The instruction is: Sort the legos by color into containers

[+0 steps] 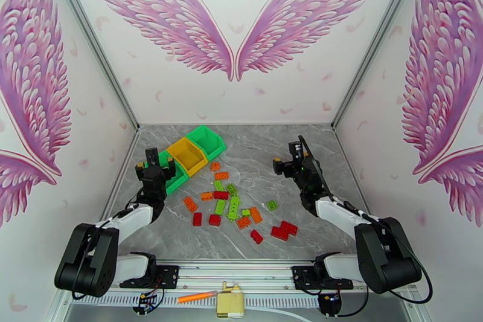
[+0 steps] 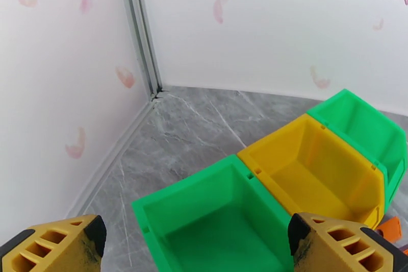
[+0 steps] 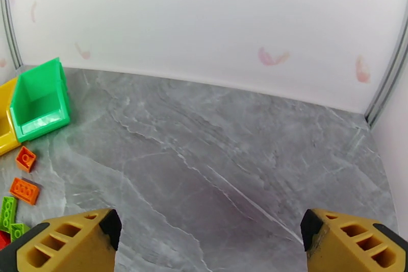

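Sorting looks unstarted: small red, orange and light-green studded plastic bricks [image 1: 232,202] lie loose on the grey marbled table [image 1: 338,196], beside the empty joined green-yellow-green plastic bins [image 1: 188,156]. The left gripper [image 1: 159,161], above the nearest bin, and the right gripper [image 1: 288,156] both gape wide, probably ready to pick.

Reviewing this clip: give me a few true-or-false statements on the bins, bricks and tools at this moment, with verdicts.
1. The yellow bin and both green bins are empty. True.
2. The yellow bin stands at one end of the row. False: it sits between the two green bins.
3. The left tool and the right tool are open and hold nothing. True.
4. All the loose bricks are red. False: red, orange and light green ones lie mixed beside the bins.
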